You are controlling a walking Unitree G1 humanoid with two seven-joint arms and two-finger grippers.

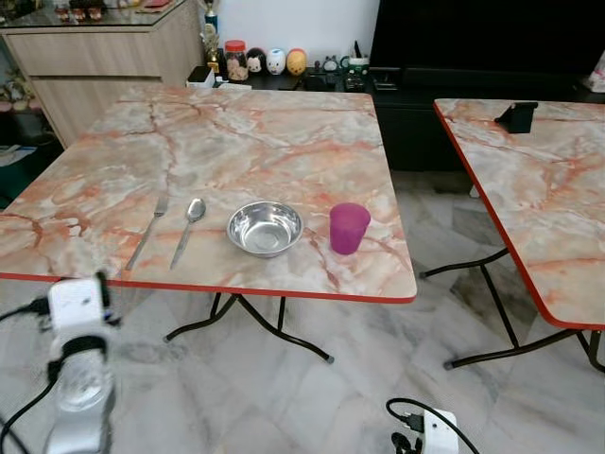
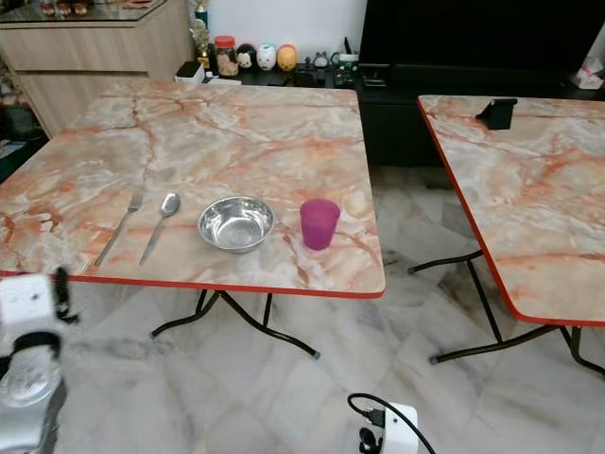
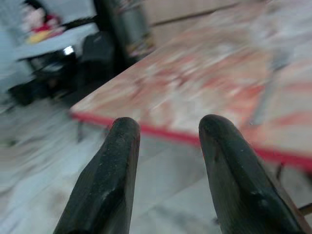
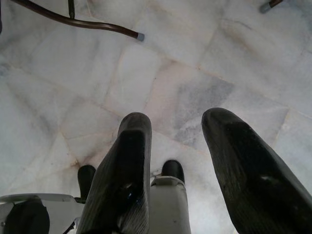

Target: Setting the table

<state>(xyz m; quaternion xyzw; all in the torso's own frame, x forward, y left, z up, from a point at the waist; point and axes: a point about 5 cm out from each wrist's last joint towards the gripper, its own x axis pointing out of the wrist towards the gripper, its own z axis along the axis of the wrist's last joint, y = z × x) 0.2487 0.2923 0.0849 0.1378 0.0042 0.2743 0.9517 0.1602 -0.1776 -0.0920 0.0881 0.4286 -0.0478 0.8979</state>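
On the marble-patterned folding table with the red edge [image 1: 284,142] a place setting lies in a row near the front edge: a slim steel fork [image 1: 149,230], a steel spoon [image 1: 188,228] just beside it, a shiny round steel bowl [image 1: 265,227] and a translucent purple plastic cup [image 1: 349,227]. None of them touch each other. A second matching table [image 1: 529,189] stands to the right, bare except for a small black stand [image 1: 516,115] near its far edge.

Your left gripper [image 3: 165,170] is raised at the table's front left corner, higher than the red edge, fingers spread apart and holding nothing. Your right gripper [image 4: 195,165] hangs low, pointing at the pale marble floor tiles [image 4: 195,73], its fingers parted and empty too.

The setting looks finished, so the step in hand is probably drawing the left arm back to rest. If so, keep the left gripper above edge height on the way back, so the fingers don't catch the rim. The left wrist view is blurred, so what looks like the fork there is only a guess; trust the head camera for where it lies. Leave the fork where it lies and draw the left gripper back from the table without nudging the spoon.
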